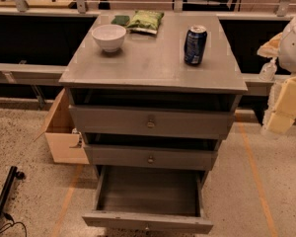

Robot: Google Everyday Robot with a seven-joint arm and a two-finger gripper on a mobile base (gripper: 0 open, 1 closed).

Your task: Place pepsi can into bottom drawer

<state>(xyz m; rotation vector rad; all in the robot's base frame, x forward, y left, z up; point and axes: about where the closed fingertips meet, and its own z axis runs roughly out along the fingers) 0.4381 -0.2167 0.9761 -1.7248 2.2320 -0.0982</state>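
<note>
Bottom drawer (148, 194) open; pepsi can (195, 45) well left of pincer (284, 107).

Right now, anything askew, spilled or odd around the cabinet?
Nothing stands out. The pepsi can stands upright on the cabinet top, no spill. The bottom drawer is pulled out and empty. The gripper sits beside the cabinet at the picture's right edge, clear of the can.

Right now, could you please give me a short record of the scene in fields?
pepsi can: upright on the cabinet top, right side
bottom drawer: pulled open, nothing visible inside
gripper: at the right edge of view, beside the cabinet top, apart from the pepsi can
white bowl: cabinet top, left
green bag: cabinet top, back
</note>
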